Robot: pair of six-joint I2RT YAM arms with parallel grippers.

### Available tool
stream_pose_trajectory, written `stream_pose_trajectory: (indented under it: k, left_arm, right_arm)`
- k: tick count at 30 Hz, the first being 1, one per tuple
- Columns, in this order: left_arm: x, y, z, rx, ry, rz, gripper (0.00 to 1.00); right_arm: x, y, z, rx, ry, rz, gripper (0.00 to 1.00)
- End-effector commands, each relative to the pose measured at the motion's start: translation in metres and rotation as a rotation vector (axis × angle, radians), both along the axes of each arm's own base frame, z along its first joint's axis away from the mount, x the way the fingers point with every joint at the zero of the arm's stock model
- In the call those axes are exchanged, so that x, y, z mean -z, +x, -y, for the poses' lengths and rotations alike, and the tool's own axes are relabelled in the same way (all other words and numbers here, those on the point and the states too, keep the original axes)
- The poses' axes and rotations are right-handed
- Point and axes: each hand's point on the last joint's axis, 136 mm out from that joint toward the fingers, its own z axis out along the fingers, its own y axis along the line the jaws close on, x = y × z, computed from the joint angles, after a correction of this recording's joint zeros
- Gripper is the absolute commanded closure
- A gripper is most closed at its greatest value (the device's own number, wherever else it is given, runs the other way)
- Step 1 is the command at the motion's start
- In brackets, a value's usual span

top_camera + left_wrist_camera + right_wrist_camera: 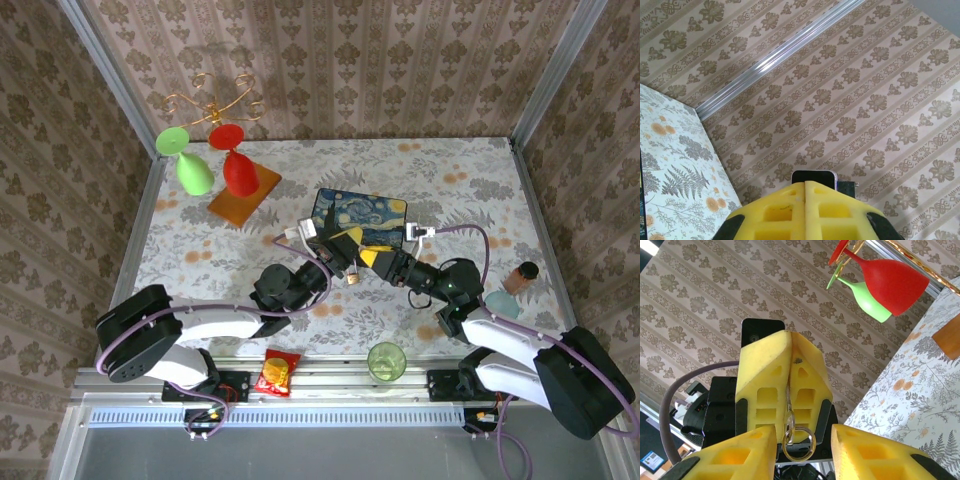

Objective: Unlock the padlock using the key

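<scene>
Right wrist view: the right gripper (pixel 804 431) has its fingers apart, one on each side of a small key ring (pixel 813 440). The ring hangs from a thin silver key (pixel 789 400) pinched between the closed fingers of the left gripper (pixel 791 360). From above, a tiny brass padlock (pixel 354 274) sits just beside both grippers, in front of the painted box (pixel 360 212). The key is in hand, but inserting and turning it apparently remain. The shackle is too small to judge.
</scene>
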Motion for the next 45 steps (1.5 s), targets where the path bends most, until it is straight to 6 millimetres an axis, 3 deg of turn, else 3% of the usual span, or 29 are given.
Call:
stream_pose_trajectory:
  k: [1, 9, 21, 26, 29, 32, 34, 36, 38, 43, 45]
  left_arm:
    - [-0.009, -0.001, -0.003, -0.005, -0.033, 0.017, 1.0]
    - [-0.006, 0.0, -0.002, 0.001, -0.031, 0.007, 1.0]
    - [0.004, 0.004, 0.0, 0.0, -0.025, -0.022, 1.0]
    - [0.011, 0.006, -0.004, -0.01, -0.018, -0.04, 1.0]
    - [0.01, 0.007, -0.007, -0.012, -0.006, -0.019, 0.69]
    - [0.005, 0.005, -0.015, -0.038, 0.014, 0.025, 0.56]
    - [0.006, 0.009, -0.026, -0.065, 0.02, 0.025, 0.38]
    - [0.017, 0.018, -0.038, -0.088, 0.054, -0.011, 0.25]
    - [0.035, 0.024, -0.041, -0.083, 0.164, -0.065, 0.22]
    - [0.101, 0.024, -0.036, -0.02, 0.66, -0.171, 0.18]
    - [0.126, 0.02, -0.038, 0.004, 0.732, -0.197, 0.18]
  right_arm:
    - [-0.03, -0.002, 0.0, 0.002, 0.055, 0.086, 0.65]
    - [-0.03, -0.003, 0.0, 0.009, 0.052, 0.094, 0.69]
    - [-0.03, -0.003, 0.0, 0.016, 0.046, 0.11, 0.94]
    - [-0.024, -0.005, 0.001, 0.024, 0.015, 0.104, 0.99]
    - [-0.013, -0.006, 0.001, 0.026, -0.037, 0.084, 1.0]
    - [0.0, -0.008, 0.005, 0.031, -0.11, 0.051, 1.0]
    - [0.013, -0.008, 0.008, 0.039, -0.178, 0.006, 1.0]
    - [0.04, -0.006, 0.013, 0.058, -0.295, -0.088, 1.0]
    - [0.062, -0.005, 0.021, 0.07, -0.36, -0.164, 1.0]
    - [0.113, -0.008, 0.036, 0.095, -0.453, -0.323, 1.0]
    - [0.127, -0.006, 0.043, 0.135, -0.486, -0.355, 1.0]
